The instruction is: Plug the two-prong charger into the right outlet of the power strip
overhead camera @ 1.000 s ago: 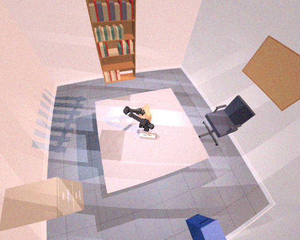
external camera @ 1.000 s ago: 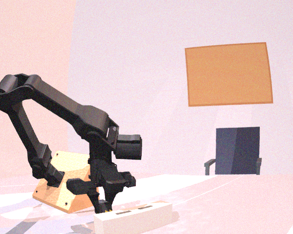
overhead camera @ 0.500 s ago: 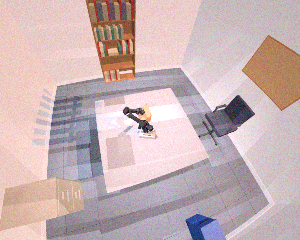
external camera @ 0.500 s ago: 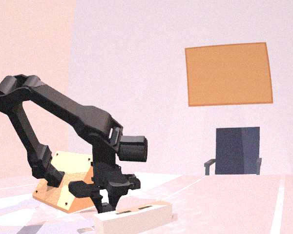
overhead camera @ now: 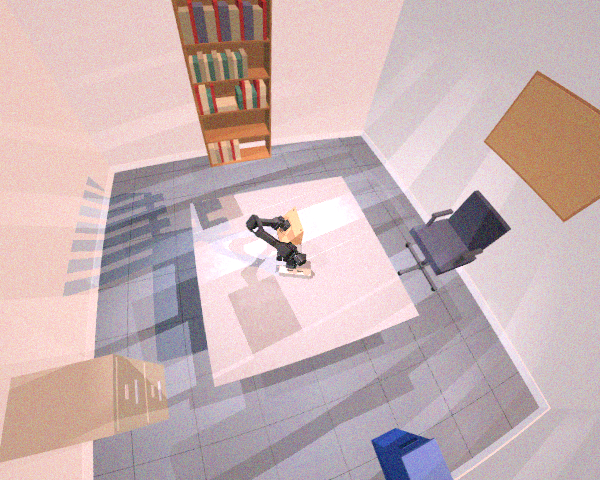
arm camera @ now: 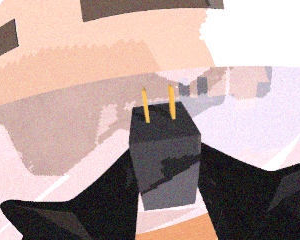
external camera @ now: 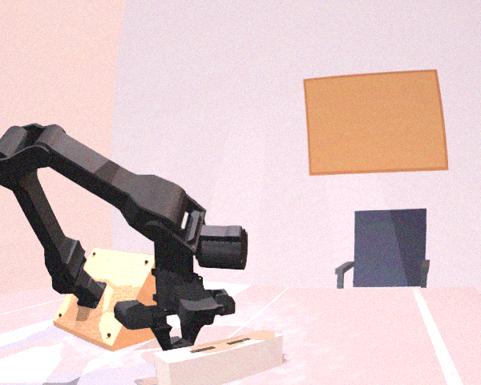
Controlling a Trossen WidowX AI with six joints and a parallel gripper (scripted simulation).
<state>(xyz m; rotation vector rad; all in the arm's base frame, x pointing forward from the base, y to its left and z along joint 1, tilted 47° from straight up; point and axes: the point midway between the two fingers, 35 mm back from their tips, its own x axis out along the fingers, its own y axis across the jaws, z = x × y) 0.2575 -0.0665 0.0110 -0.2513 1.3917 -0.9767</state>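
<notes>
Yellow prongs (arm camera: 158, 103) only show up in the wrist view, sticking out of the charger (arm camera: 165, 160) the gripper (external camera: 178, 338) is clamped on. Exterior view has it low by the power strip's (external camera: 220, 358) left end.

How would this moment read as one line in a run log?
gripper shut on charger | prongs near power strip | not inserted
</notes>
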